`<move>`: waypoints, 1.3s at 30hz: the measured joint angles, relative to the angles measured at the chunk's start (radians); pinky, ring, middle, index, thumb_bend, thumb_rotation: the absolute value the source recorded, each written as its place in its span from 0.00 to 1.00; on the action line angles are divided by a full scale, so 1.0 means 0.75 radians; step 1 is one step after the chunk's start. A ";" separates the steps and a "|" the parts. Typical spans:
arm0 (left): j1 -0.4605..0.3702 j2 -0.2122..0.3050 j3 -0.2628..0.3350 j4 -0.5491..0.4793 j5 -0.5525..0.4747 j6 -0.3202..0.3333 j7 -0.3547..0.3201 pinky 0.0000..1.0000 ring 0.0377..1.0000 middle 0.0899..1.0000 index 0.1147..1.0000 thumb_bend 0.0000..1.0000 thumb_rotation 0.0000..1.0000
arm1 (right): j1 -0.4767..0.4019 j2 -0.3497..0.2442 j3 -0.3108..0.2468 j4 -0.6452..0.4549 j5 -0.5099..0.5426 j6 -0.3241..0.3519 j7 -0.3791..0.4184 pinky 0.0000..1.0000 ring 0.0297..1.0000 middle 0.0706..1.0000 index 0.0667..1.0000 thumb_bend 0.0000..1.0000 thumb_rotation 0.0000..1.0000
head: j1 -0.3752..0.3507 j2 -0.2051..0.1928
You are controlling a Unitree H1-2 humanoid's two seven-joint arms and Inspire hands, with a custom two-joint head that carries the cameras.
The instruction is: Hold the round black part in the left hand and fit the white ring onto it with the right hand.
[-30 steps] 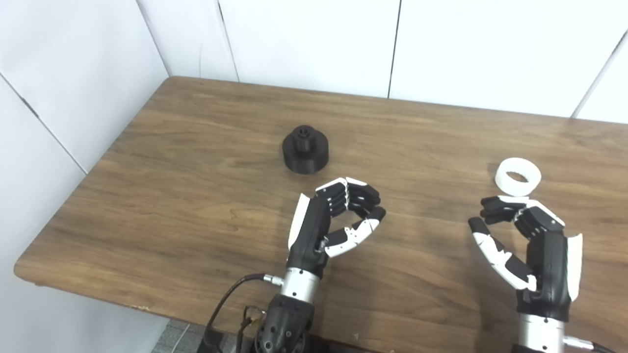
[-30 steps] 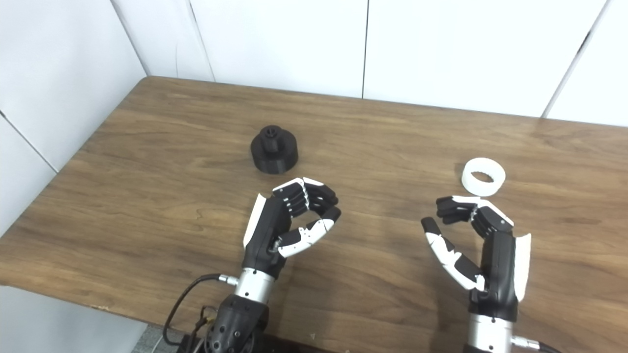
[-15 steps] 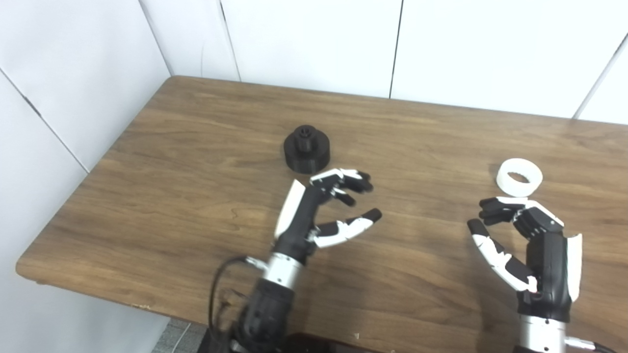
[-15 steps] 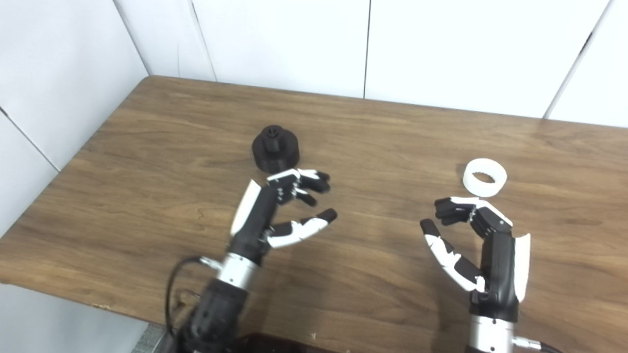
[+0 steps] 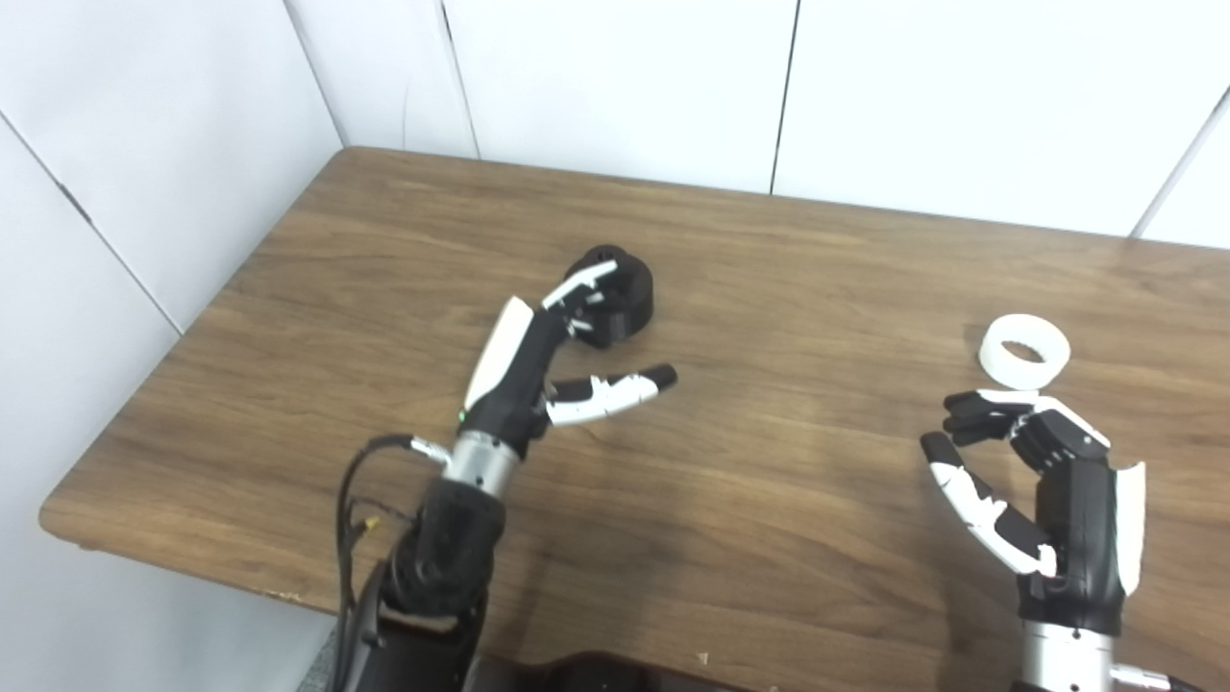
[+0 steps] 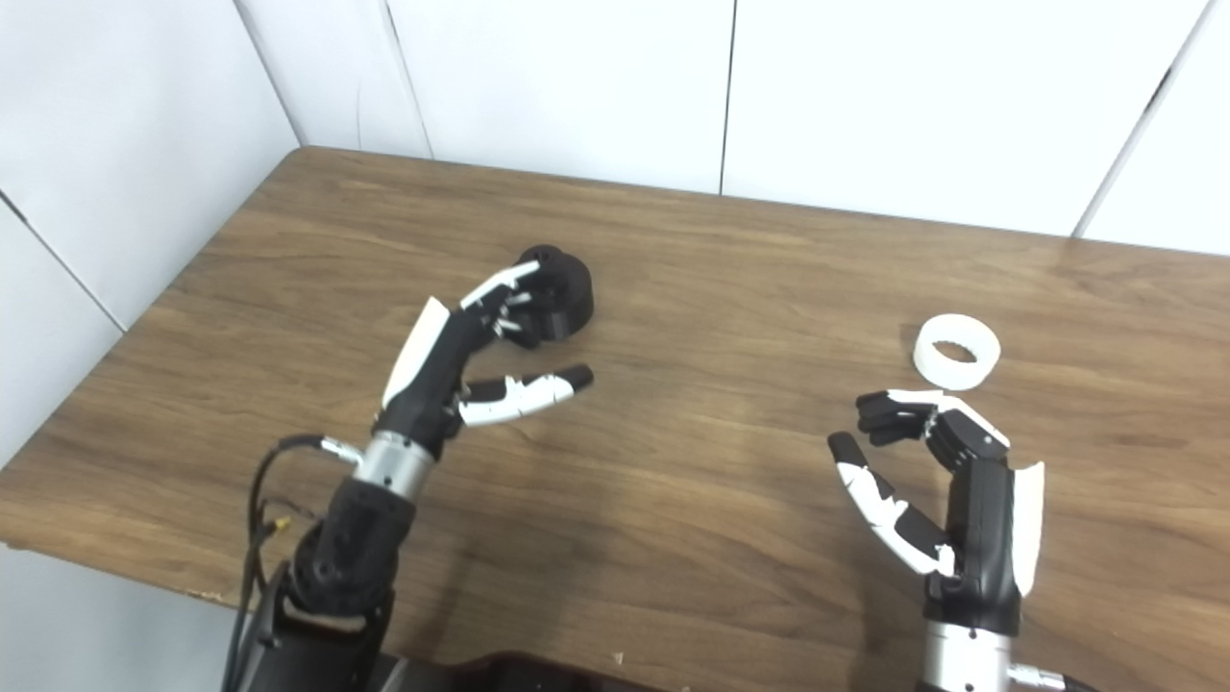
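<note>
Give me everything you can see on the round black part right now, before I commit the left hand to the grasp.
The round black part is a squat matte disc with a narrower round boss on top; it looks like printed plastic. It stands upright on the wooden table, toward the back left. The left hand is open, its fingers lying over the part's near left side and hiding some of it, thumb held clear below. Whether they touch it cannot be told. It is not gripped or lifted. The white ring lies far off, apart.
</note>
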 measured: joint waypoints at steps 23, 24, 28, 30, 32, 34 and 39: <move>-0.258 0.177 0.002 0.281 0.429 0.101 0.091 0.83 0.94 0.93 0.87 0.84 0.38 | 0.000 0.000 -0.001 0.000 0.000 -0.002 0.004 0.43 0.50 0.53 0.46 0.49 0.16 | -0.016 -0.004; -0.263 0.177 0.000 0.299 0.443 0.110 0.103 0.84 0.94 0.94 0.87 0.85 0.39 | 0.001 0.000 -0.001 0.000 0.000 -0.002 0.005 0.44 0.50 0.53 0.46 0.49 0.16 | -0.016 -0.004; -0.299 0.177 -0.030 0.394 0.489 0.151 0.124 0.95 0.98 0.97 0.88 0.92 0.42 | 0.001 0.000 -0.003 0.000 0.022 -0.002 0.010 0.44 0.50 0.53 0.46 0.49 0.16 | -0.016 -0.008; -0.315 0.178 -0.044 0.442 0.504 0.163 0.125 0.97 1.00 0.99 0.89 0.94 0.48 | 0.001 0.000 -0.003 0.000 0.025 -0.003 0.014 0.44 0.50 0.53 0.46 0.49 0.16 | -0.012 -0.008; -0.335 0.189 -0.077 0.485 0.524 0.174 0.121 0.99 1.00 1.00 0.91 0.95 0.52 | 0.001 -0.001 -0.003 0.000 0.024 -0.004 0.018 0.44 0.50 0.53 0.46 0.49 0.16 | -0.012 -0.008; -0.350 0.196 -0.096 0.509 0.538 0.196 0.104 1.00 1.00 1.00 0.92 0.96 0.55 | 0.001 -0.001 -0.004 0.000 0.024 -0.006 0.018 0.44 0.50 0.53 0.46 0.49 0.16 | -0.014 -0.006; -0.399 0.218 -0.136 0.559 0.564 0.320 0.012 1.00 1.00 1.00 0.91 0.99 0.56 | 0.002 -0.001 -0.004 0.000 0.023 -0.012 0.019 0.44 0.50 0.53 0.46 0.49 0.16 | -0.016 -0.002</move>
